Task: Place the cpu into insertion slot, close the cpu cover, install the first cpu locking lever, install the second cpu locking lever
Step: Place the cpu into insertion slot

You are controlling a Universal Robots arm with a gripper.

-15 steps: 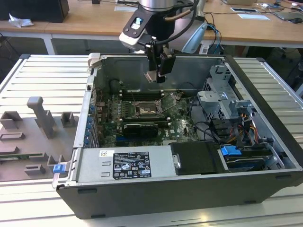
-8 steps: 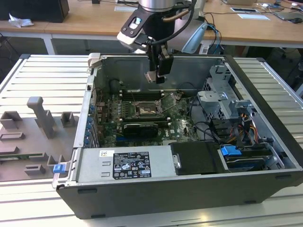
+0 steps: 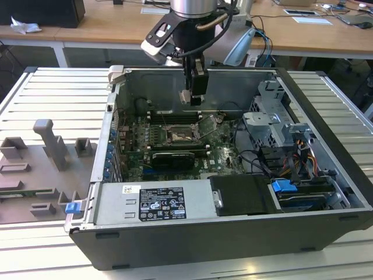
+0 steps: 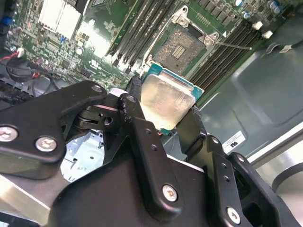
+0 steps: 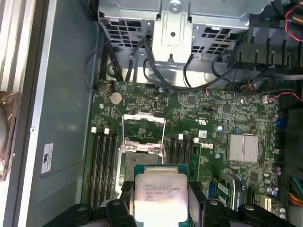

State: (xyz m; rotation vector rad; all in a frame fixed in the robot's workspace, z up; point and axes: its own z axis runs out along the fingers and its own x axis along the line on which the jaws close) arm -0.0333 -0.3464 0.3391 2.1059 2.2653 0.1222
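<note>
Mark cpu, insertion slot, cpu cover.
cpu (image 4: 165,101): second wrist view, silvery face centre.
insertion slot (image 4: 182,47): second wrist view, dark contact field.
cpu cover (image 5: 143,118): first wrist view, raised frame's edge.

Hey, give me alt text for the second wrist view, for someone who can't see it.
The black claw grips the cpu by two opposite edges, silvery metal face showing, held off the green motherboard. Beyond it the square insertion slot lies open and empty, with long black memory slots alongside.

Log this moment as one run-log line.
gripper: jaws shut on cpu | insertion slot: empty, cpu not seated | cpu cover: open
</note>
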